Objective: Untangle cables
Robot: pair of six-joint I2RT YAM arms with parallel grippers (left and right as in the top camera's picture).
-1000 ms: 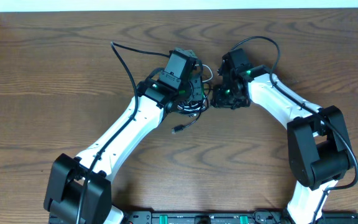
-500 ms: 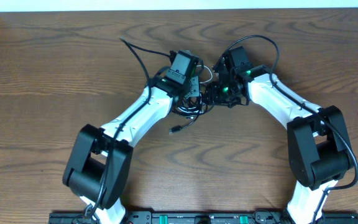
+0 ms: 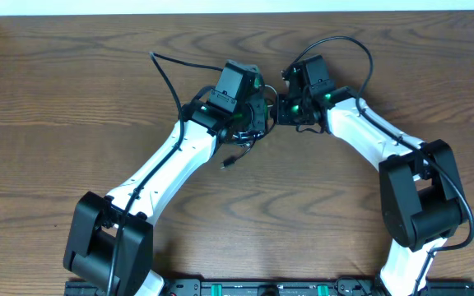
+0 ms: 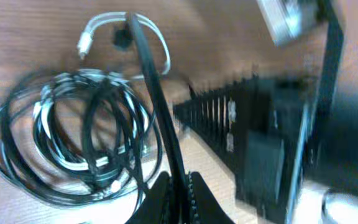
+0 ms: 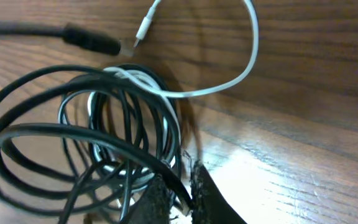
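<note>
Both pinched tight: we see left gripper (image 4: 174,198) and right gripper (image 5: 176,198) each clamping one black strand of the cables (image 3: 249,136), coiled on the table (image 3: 72,99) between them. White cable (image 5: 252,53) loops out.

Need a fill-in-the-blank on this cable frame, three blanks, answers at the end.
1. The cable pinched in the left tool is ___ in colour.
2. In the right wrist view, the lone loop swinging out from the black coil is ___ in colour.
3. Everything lies on a ___ table.
Missing words: black; white; wooden.
</note>
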